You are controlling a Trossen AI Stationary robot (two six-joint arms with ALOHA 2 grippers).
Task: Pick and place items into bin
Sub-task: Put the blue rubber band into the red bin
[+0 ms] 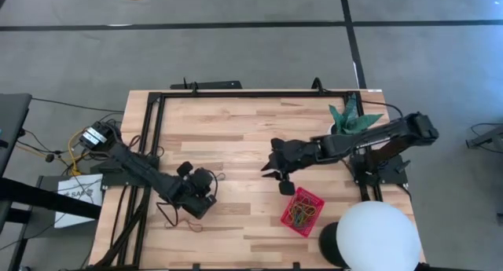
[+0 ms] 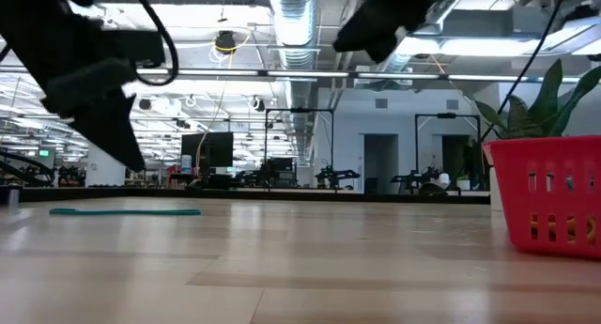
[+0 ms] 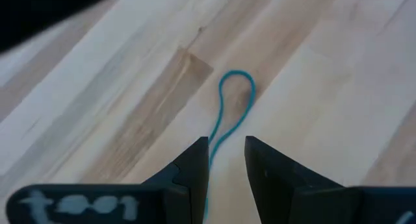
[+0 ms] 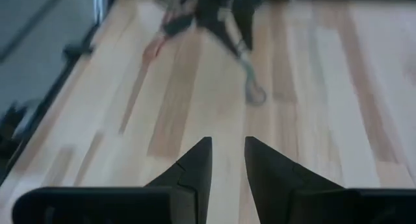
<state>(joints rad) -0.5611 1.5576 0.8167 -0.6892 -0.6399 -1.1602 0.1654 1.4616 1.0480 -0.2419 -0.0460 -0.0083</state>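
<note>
The left end effector (image 3: 226, 160) hovers with fingers slightly spread astride a thin blue rubber-band loop (image 3: 235, 100) on the wooden counter (image 1: 236, 130), needing to pinch it next, far left of the red mesh bin (image 1: 302, 211).

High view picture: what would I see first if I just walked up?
Probably the bright red bin near the table's front right, with a tangle of coloured rubber bands inside. Next to it bulges a big white dome at the right front corner. Then the two dark arms: the left gripper hangs over a blue rubber band on the wood, and the right gripper is mid-table.
</note>
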